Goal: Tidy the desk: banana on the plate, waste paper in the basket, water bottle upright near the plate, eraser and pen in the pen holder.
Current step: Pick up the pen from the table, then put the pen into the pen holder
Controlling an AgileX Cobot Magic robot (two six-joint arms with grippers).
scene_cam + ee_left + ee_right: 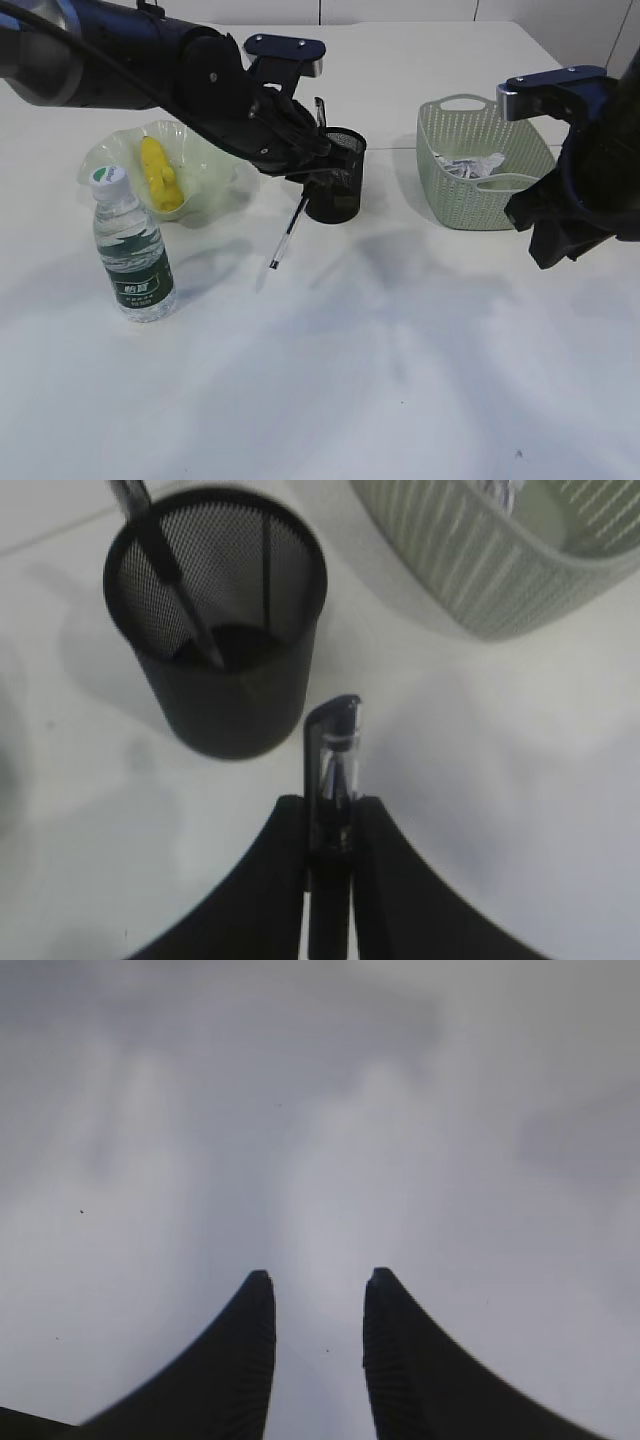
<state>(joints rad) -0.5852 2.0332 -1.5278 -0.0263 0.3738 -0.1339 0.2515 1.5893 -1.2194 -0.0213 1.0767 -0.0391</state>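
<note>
Exterior view: left hand [303, 172] holds a pen [289, 230] slanting down beside the pen holder [334, 178]; banana [160, 174] on plate [215, 175], water bottle [132, 245] upright nearby.

Left wrist: fingers [285, 860] pinch the pen.

Right wrist: right hand [318, 1290] parted, empty, over bare desk [320, 1110].
</note>
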